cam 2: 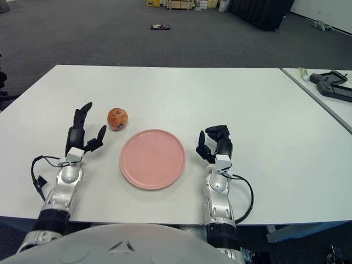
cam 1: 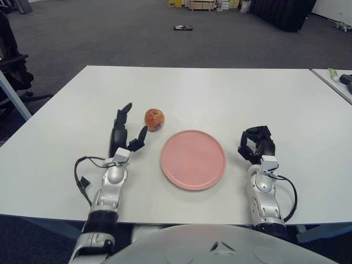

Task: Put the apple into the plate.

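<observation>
A red-yellow apple [cam 1: 154,119] sits on the white table [cam 1: 220,93], just beyond the upper left edge of the pink plate [cam 1: 193,159]. The plate holds nothing. My left hand [cam 1: 126,132] is just left of the apple and a little nearer to me, fingers spread, holding nothing and not touching the apple. My right hand [cam 1: 256,144] shows to the right of the plate, fingers curled, holding nothing.
A second table at the far right carries a green tube [cam 1: 333,74] and a dark device [cam 2: 331,85]. A black chair [cam 1: 11,66] stands off the table's left corner. Grey carpet and boxes lie beyond.
</observation>
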